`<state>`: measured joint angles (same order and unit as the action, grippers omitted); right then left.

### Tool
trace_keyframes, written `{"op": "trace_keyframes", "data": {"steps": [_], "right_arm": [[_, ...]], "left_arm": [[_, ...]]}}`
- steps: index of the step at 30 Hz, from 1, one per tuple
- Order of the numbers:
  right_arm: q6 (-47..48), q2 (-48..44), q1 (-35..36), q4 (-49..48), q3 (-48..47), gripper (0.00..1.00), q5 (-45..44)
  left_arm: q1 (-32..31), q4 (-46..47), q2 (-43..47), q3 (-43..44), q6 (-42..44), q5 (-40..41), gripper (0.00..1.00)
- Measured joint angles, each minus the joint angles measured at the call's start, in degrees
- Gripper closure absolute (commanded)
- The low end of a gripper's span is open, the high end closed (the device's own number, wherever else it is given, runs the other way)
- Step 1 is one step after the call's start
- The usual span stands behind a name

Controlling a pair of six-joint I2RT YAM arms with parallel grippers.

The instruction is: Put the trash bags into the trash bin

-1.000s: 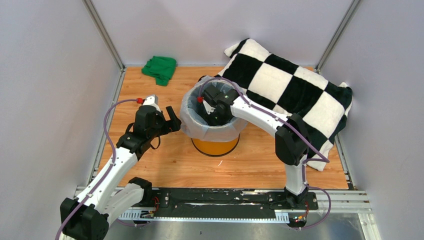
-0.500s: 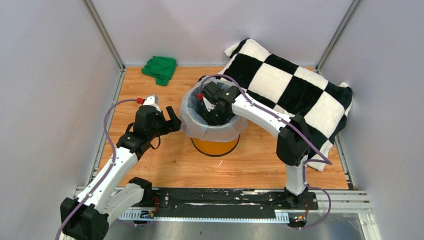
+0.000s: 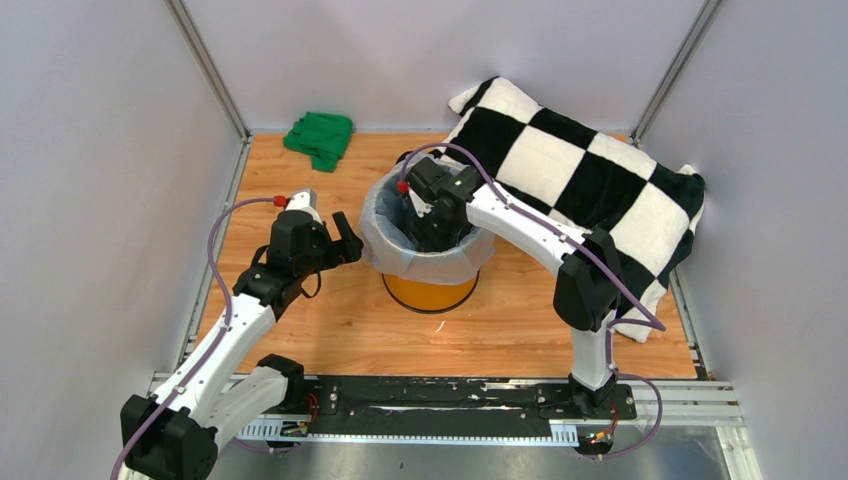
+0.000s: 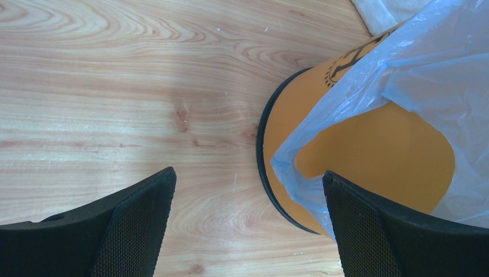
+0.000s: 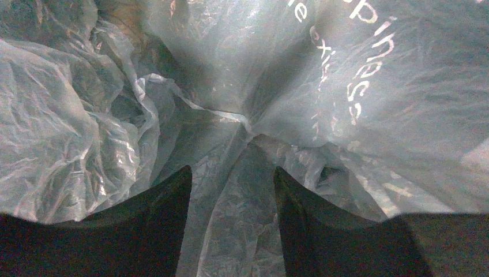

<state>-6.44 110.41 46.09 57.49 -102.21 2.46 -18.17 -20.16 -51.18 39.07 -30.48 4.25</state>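
Left jaws gape beside trash bin [image 4: 369, 144]; right jaws, parted, buried in trash bags [image 5: 242, 75].

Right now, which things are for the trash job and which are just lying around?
For the job: trash bag, draped over the rim; trash bin; right gripper, inside the bag; left gripper, beside the bin.
Just lying about: green cloth, far left corner; checkered blanket, at the right.
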Motion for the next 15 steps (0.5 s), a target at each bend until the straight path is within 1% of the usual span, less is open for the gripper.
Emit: {"op": "trace_keyframes", "data": {"steps": [15], "right_arm": [[0.0,0.0,1.4,0.7,-1.4,0.43,0.5]], "left_arm": [[0.0,0.4,0.0,0.0,0.0,-0.2,0.01]]}}
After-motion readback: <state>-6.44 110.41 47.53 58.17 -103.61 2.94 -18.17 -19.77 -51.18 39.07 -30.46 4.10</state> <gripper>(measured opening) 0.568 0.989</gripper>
